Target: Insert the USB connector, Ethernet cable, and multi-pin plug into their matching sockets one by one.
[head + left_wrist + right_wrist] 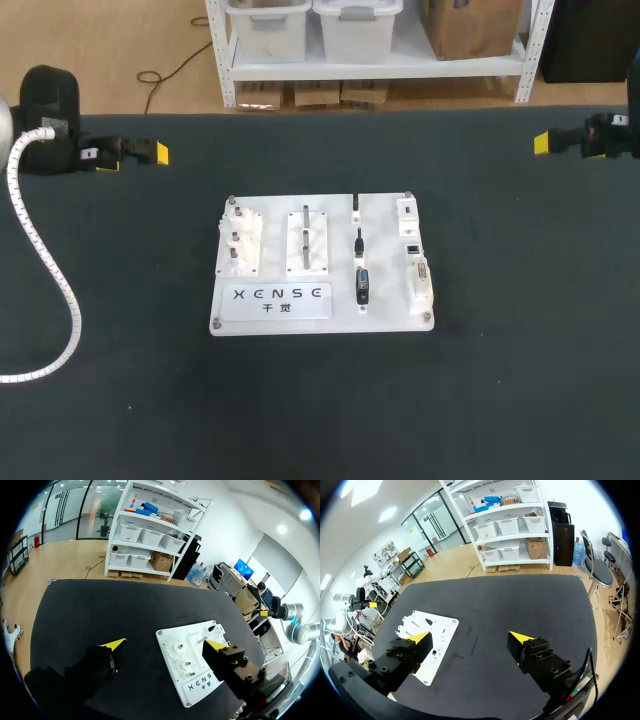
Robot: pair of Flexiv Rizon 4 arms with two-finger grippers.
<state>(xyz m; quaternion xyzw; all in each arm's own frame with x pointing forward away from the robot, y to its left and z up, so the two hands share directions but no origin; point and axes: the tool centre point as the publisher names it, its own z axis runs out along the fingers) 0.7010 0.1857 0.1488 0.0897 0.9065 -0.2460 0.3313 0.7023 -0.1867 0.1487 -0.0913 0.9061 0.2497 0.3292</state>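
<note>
Inspector: Status of the two arms?

Recorder: The left gripper (165, 644) is released, its fingers wide apart with nothing between them. It sits by the far left edge of the tabletop (320, 400). The right gripper (470, 637) is likewise released and empty, by the far right edge. Both are well apart from the work.

Inspector: Location of the task items?

Recorder: The white board (275, 250) lies at the middle of the tabletop. On its right part a dark USB connector (362, 285) lies in line with a thinner dark plug (358, 240). A pale multi-pin plug (420, 280) sits along the board's right edge, with a small socket (412, 247) just beside it. I cannot pick out the Ethernet cable with certainty.

Inspector: Progress?

Recorder: The pieces are too small to tell whether any plug is seated. With neither gripper holding anything and both parked at the edges, I judge that no insertion is in hand. All three should be treated as outstanding, the USB connector first.
</note>
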